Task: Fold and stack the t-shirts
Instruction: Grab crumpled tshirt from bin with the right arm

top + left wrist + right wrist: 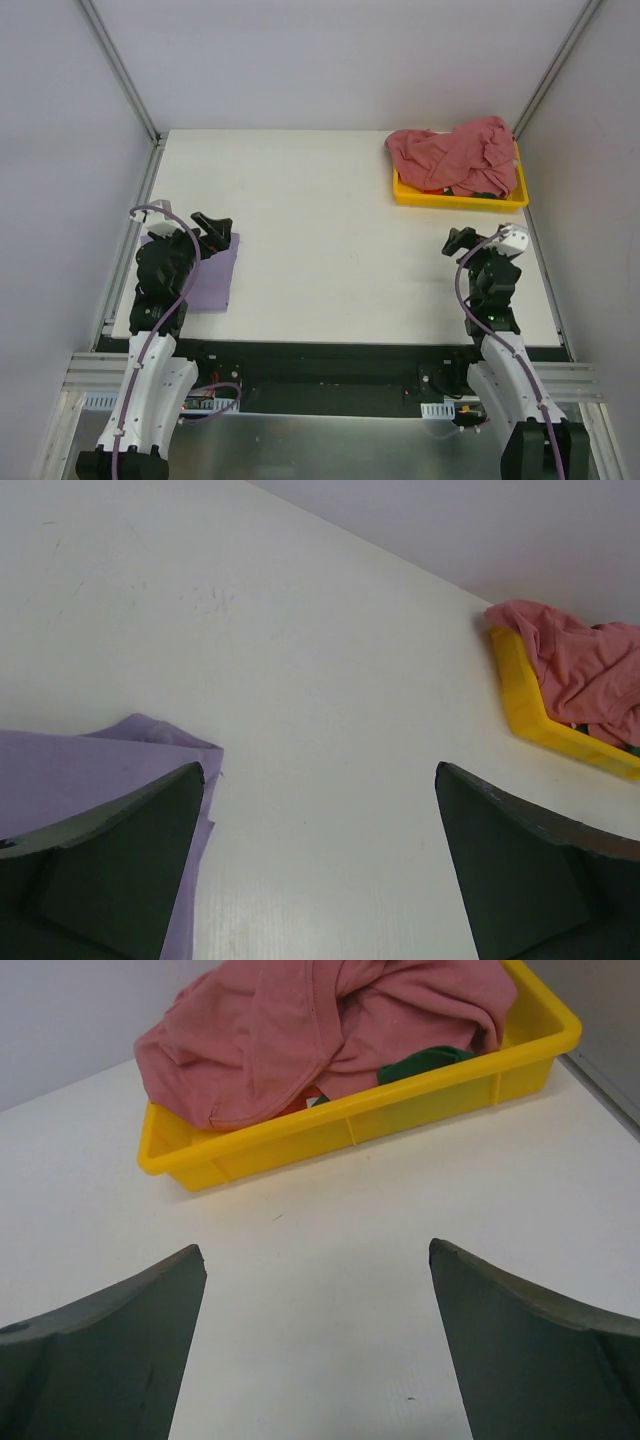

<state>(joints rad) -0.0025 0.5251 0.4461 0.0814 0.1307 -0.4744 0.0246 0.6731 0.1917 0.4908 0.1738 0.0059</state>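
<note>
A folded lavender t-shirt (pixel 210 272) lies flat at the table's left edge; it also shows in the left wrist view (pixel 70 775). My left gripper (pixel 212 231) hovers over its far right corner, open and empty (pixel 320 780). A large dusty red-pink t-shirt (pixel 455 152) is heaped in the yellow tray (pixel 445 197) at the back right, with a bit of dark green cloth (pixel 425 1060) and red cloth (pixel 300 1103) under it. My right gripper (pixel 461 243) is open and empty (pixel 318 1260), in front of the tray and apart from it.
The yellow tray (pixel 350 1130) stands near the right table edge. Metal frame posts (pixel 120 70) rise at the back corners. White walls close in the sides. The white table (pixel 320 230) lies between the arms.
</note>
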